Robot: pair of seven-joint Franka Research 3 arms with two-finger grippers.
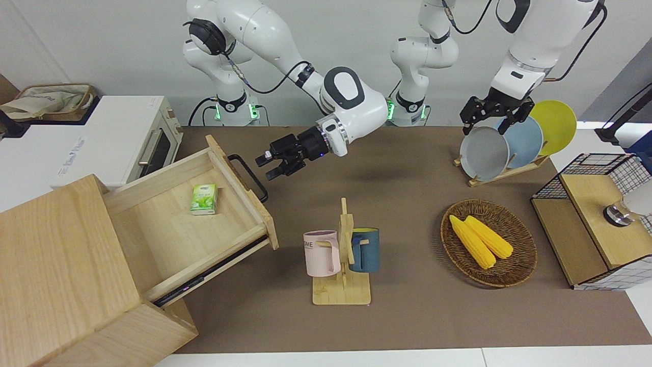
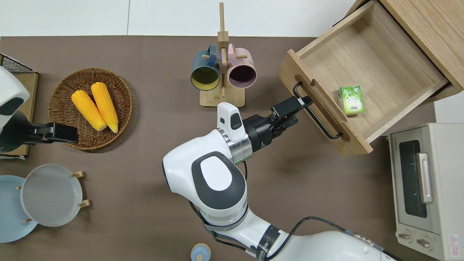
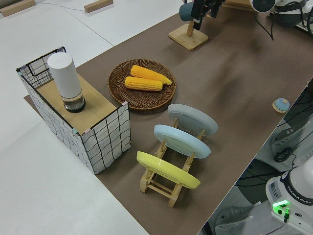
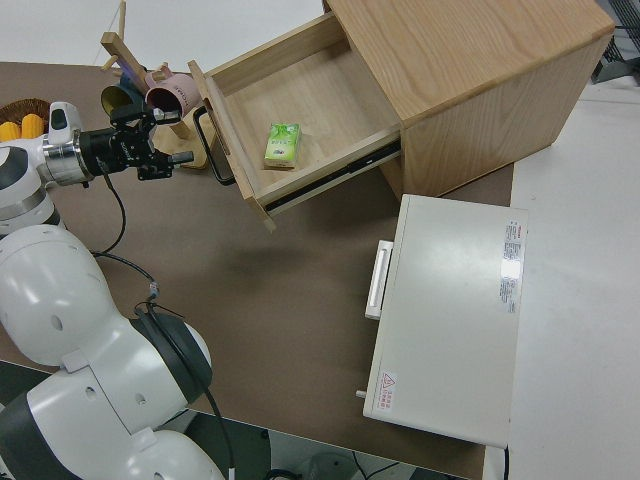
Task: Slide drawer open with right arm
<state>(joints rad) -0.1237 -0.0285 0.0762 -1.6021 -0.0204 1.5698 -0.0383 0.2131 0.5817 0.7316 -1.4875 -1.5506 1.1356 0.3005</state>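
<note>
The light-wood drawer [image 1: 173, 244] stands pulled far out of the big wooden box [image 1: 56, 265] at the right arm's end of the table. It also shows in the overhead view [image 2: 380, 58] and the right side view [image 4: 320, 95]. Its black bar handle [image 1: 248, 177] is free. My right gripper [image 1: 266, 168] is open and empty, raised a little and just off the handle [image 2: 319, 121] toward the table's middle. It also shows in the overhead view [image 2: 295, 113] and the right side view [image 4: 170, 140]. A green packet [image 1: 204, 198] lies in the drawer. My left arm is parked.
A mug rack [image 1: 342, 255] with a pink and a blue mug stands near the drawer front. A white toaster oven [image 1: 117, 140] sits beside the drawer, nearer to the robots. A basket of corn [image 1: 488, 243], a plate rack [image 1: 509, 142] and a wire-mesh cabinet [image 1: 596, 219] stand toward the left arm's end.
</note>
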